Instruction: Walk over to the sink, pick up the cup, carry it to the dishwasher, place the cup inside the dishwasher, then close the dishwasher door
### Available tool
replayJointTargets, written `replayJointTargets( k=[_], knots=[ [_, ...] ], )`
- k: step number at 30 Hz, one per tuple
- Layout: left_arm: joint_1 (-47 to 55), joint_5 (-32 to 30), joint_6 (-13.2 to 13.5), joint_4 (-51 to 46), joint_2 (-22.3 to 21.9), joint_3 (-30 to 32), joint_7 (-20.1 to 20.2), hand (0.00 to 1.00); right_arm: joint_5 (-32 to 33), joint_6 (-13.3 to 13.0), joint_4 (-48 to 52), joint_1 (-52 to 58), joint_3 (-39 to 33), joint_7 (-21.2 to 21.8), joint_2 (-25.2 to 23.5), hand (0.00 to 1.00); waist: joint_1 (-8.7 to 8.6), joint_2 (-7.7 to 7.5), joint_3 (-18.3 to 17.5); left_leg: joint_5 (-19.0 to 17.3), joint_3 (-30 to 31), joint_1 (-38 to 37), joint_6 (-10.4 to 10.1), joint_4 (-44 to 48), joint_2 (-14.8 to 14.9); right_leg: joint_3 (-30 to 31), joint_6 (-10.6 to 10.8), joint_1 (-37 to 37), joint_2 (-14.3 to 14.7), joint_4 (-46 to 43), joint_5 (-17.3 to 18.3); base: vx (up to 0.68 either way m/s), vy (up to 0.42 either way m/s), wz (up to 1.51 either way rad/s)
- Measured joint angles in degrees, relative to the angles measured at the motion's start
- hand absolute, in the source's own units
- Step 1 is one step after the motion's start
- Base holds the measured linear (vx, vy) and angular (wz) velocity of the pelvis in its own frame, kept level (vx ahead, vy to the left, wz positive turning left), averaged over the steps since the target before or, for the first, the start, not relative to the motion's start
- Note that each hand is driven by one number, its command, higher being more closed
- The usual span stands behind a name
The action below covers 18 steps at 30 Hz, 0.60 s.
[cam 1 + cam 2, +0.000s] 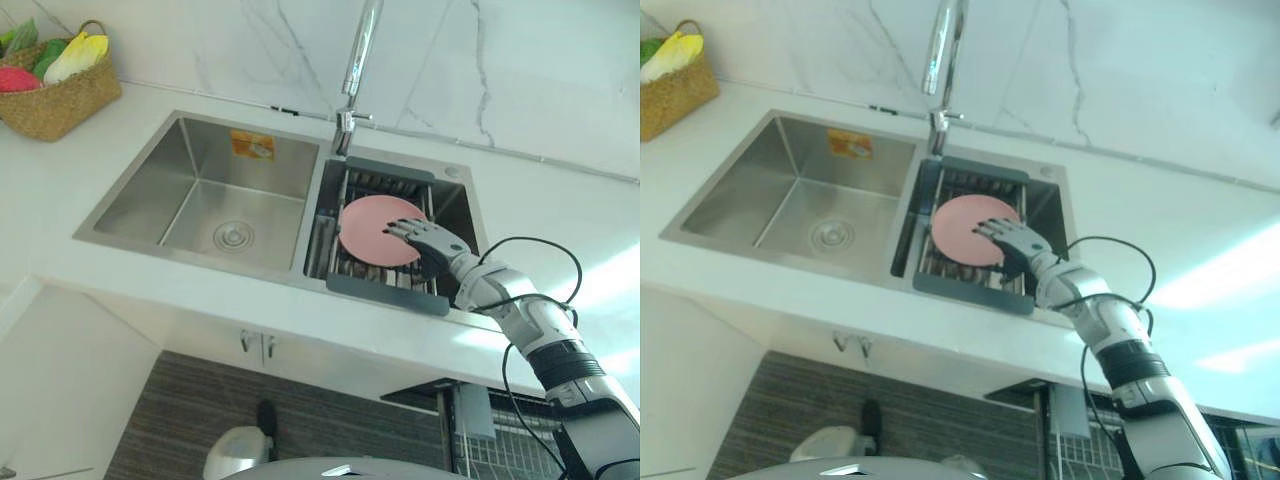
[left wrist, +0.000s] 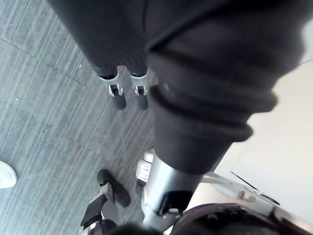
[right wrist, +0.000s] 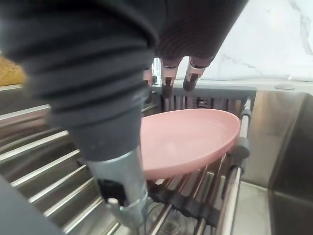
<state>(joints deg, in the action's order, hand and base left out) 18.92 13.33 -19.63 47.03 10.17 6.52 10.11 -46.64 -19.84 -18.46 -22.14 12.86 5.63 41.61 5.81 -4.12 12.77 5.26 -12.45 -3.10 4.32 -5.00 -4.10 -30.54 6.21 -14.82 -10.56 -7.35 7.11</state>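
Note:
A pink shallow dish (image 1: pixel 368 225) lies tilted on the dark drying rack (image 1: pixel 385 291) over the sink's right basin. I see no cup. My right hand (image 1: pixel 432 243) reaches in from the right and hovers over the dish's near right edge. In the right wrist view its fingers (image 3: pixel 172 73) stretch straight above the dish (image 3: pixel 195 137) and its thumb (image 3: pixel 122 181) stands in front of the rim, so the hand is open. My left hand (image 2: pixel 127 93) hangs low over the grey floor, its fingers relaxed.
The left basin (image 1: pixel 200 200) of the steel sink holds nothing but its drain. A tall faucet (image 1: pixel 358 70) rises behind the rack. A woven basket (image 1: pixel 55 95) stands at the counter's far left. A wire rack (image 1: pixel 500 455) shows below the counter, lower right. A white shoe (image 2: pixel 5 174) is on the floor.

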Motion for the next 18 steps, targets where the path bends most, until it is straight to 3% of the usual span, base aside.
replayJointTargets(
  k=[5,12,18],
  knots=[
    [0.0,0.0,0.1,0.7,0.0,0.0,-0.1,0.00,0.0,0.5,0.0,0.0,0.2,0.8,0.0,0.00,0.13,-0.16,0.0,0.1,0.0,0.4,-0.1,0.0,-0.8,0.0,1.0,-0.2,-0.3,1.3,0.8,-0.03,-0.057,-0.05],
    [0.0,0.0,0.1,1.0,0.0,0.0,-0.1,0.00,-0.2,3.9,-0.4,1.2,0.6,1.7,0.0,0.00,0.27,-0.63,0.1,0.6,0.2,0.8,0.4,0.0,-1.4,-0.2,1.9,-0.4,-0.6,1.9,1.4,-0.01,-0.054,0.02],
    [0.0,0.0,0.3,0.9,0.0,-0.2,-0.1,0.00,-3.3,6.3,-0.8,1.2,0.6,-1.7,-0.8,0.00,0.19,-0.90,0.3,0.6,1.4,0.4,0.6,0.0,-1.5,-1.1,1.5,-1.1,-0.3,1.6,1.1,0.01,-0.067,0.09]
  ],
)
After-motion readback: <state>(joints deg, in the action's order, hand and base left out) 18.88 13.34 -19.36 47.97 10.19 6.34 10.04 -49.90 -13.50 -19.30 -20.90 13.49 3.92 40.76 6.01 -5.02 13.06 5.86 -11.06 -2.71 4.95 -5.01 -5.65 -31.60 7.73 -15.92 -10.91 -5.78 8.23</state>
